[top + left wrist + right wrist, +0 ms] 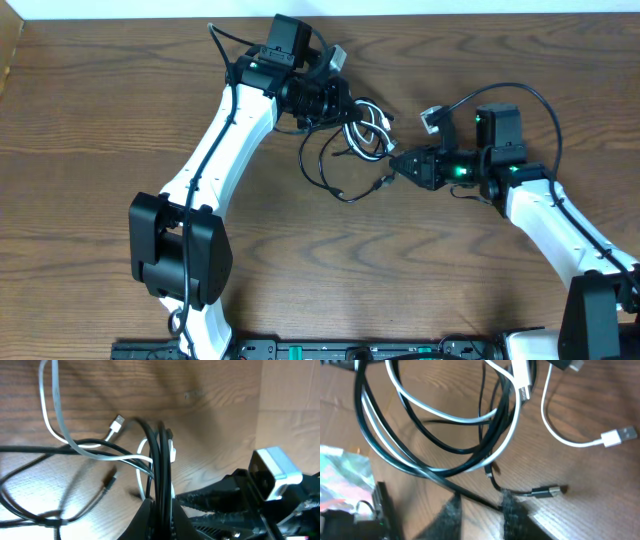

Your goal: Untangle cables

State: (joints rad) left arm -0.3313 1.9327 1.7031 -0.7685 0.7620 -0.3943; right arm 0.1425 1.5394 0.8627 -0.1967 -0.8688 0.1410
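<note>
The cables (pixel 362 134) lie in a tangle of black and white loops at the table's upper middle. My left gripper (pixel 343 102) reaches in from the left. In the left wrist view it (pixel 161 510) is shut on a bundle of black cables (pixel 159 460), with a white cable (pixel 50 420) and its plug (pixel 117 424) loose beyond. My right gripper (pixel 397 165) points at the tangle from the right. In the right wrist view it (pixel 482 499) stands open, its jaws apart. A black cable (pixel 445 482) crosses the gap at the tips, unclamped. A small black plug (pixel 547 491) lies just beyond.
The wooden table (pixel 330 260) ends at a white wall along the top. Cardboard (pixel 10 55) stands at the far left edge. A white USB plug (pixel 620 436) lies to the right of the tangle. The arm bases and a rail (pixel 330 350) sit at the front edge.
</note>
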